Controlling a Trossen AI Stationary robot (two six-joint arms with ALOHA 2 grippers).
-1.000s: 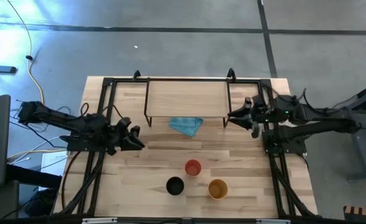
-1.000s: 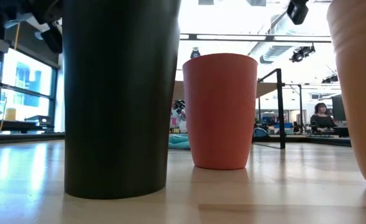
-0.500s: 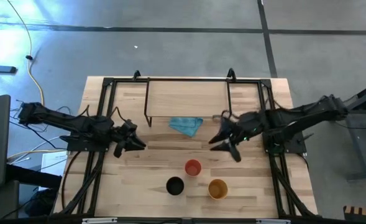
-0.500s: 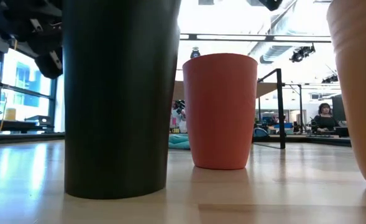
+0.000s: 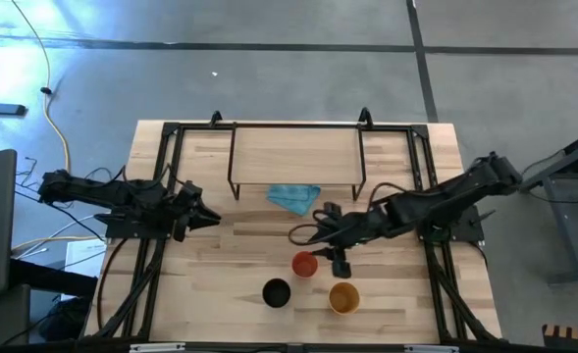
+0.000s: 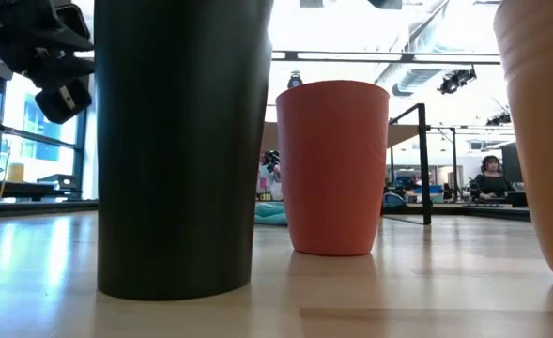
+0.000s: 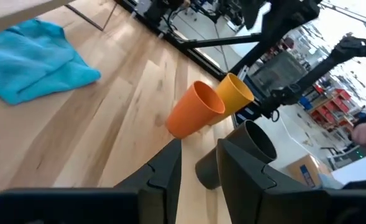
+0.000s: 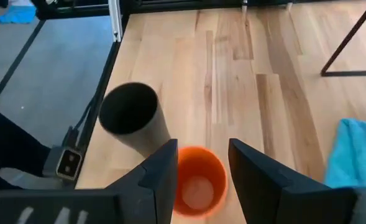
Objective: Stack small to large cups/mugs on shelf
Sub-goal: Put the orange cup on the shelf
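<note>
Black cup [image 5: 276, 292], yellow-orange cup [image 5: 343, 296] upright near table front edge; red-orange cup [image 5: 304, 264] just behind. Right gripper [image 5: 322, 239] over red-orange cup, fingers apart, holding nothing. Left gripper [image 5: 203, 214] at table's left, fingers slightly apart, empty. Blue cloth [image 5: 293, 197] under shelf [image 5: 294, 155], farther back.

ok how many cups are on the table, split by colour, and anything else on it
red-orange cup: 1
yellow-orange cup: 1
black cup: 1
blue cloth: 1
shelf: 1
total: 5 things, 3 of them cups
</note>
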